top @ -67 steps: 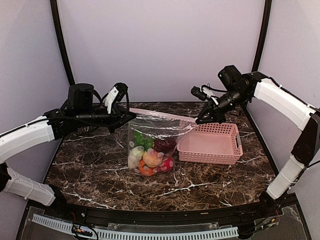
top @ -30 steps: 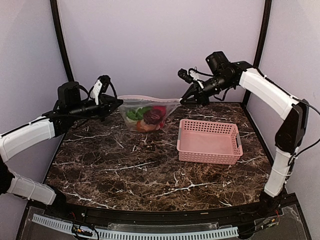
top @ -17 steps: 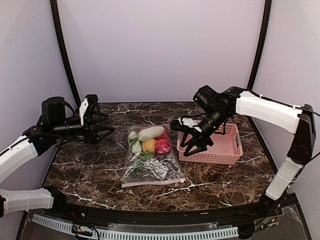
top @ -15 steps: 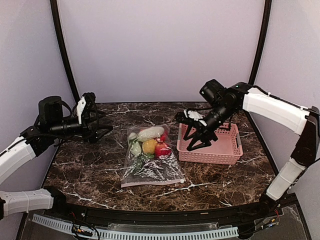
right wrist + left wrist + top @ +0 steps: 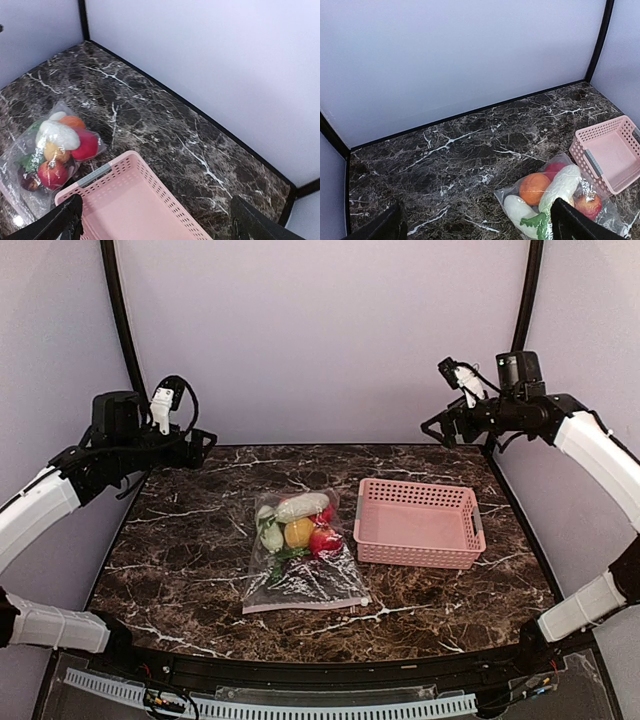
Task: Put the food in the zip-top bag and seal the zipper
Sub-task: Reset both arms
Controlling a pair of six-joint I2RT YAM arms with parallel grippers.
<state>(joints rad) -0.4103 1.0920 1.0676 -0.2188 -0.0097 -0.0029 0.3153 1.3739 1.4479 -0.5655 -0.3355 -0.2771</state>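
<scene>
Top view. Zip-top bag (image 5: 305, 578) flat on the dark marble table (image 5: 180, 560), about midway between the two arms. Food (image 5: 297, 525) inside it, bunched in the far half: a white-green piece (image 5: 300, 507) farthest back, a yellow piece (image 5: 298, 532) and a red piece (image 5: 325, 539) just nearer. Zipper (image 5: 305, 606) a pale pinkish strip along the bag's near edge; pressed shut or not, cannot tell. Pink basket (image 5: 420, 525) just right of the bag; touching it or not, unclear. Left gripper (image 5: 200, 443) high over the table's far left corner, right gripper (image 5: 437, 428) high over the far right corner. Both well apart from the bag and grasping nothing.

Left wrist view. Two black fingertips (image 5: 390, 227) at the bottom corners of the picture, spread wide, with only marble and a bit of the bag far below between them. Bag at lower right, showing an orange piece (image 5: 534, 187), the long white-green piece (image 5: 561, 184) beside it and a red apple (image 5: 588, 205) toward the basket. Basket (image 5: 610, 157) at the right edge, just beside the bag.

Right wrist view. Fingertips (image 5: 62, 222) again far apart at the bottom corners, released, holding nothing. Basket (image 5: 135, 200) below and between them. Bag at the left edge, just beside the basket's corner, with the white-green piece (image 5: 57, 134) uppermost, the orange piece (image 5: 73, 121) behind it, red pieces around it and a dark maroon piece (image 5: 30, 182) lowest.
</scene>
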